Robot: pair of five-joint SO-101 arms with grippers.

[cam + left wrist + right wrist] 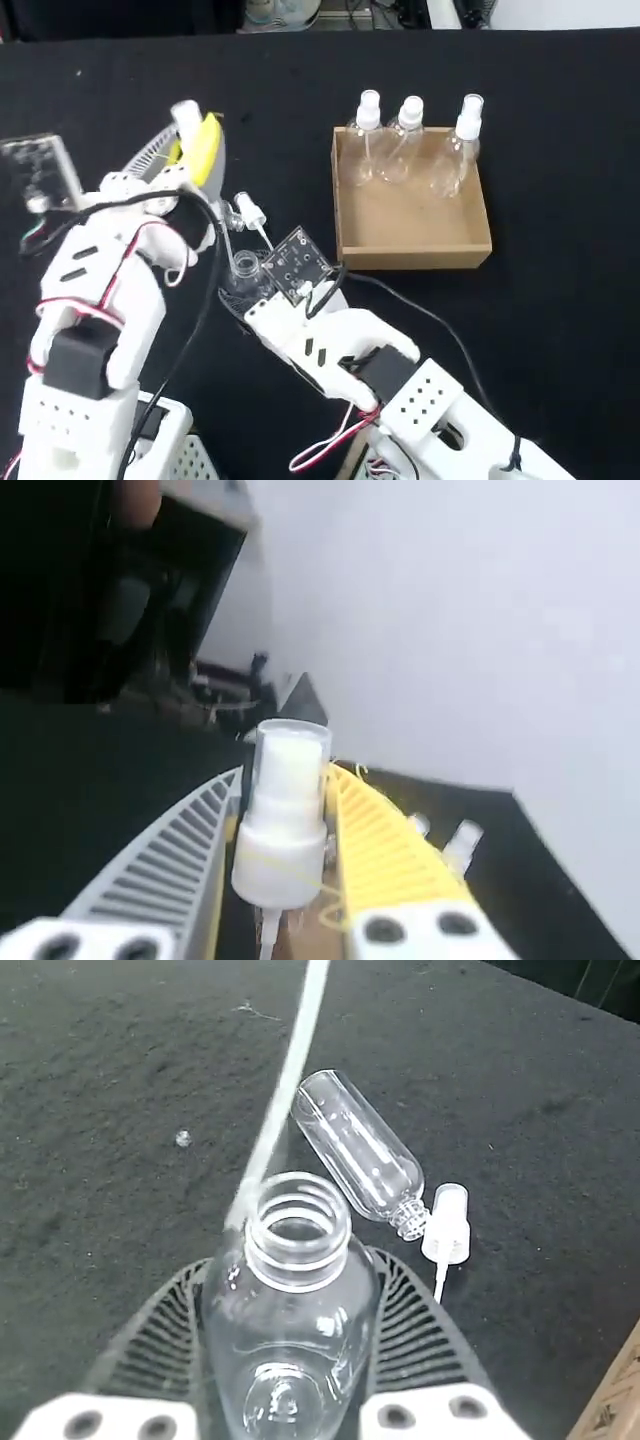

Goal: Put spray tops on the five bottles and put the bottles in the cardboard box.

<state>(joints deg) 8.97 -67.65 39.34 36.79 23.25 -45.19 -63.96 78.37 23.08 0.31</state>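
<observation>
My left gripper is raised over the table's left side, shut on a white spray top between its grey and yellow fingers. The top's thin dip tube slants down to the rim of an open clear bottle. My right gripper is shut on that bottle and holds it upright. A second capless bottle lies on the black cloth just beyond, with a loose spray top at its neck. The cardboard box holds three capped bottles leaning on its far wall.
The loose spray top lies between both grippers and the box. The box's near left corner stands close to my right arm's wrist. My left wrist's circuit board sits at the far left. Black cloth covers the table.
</observation>
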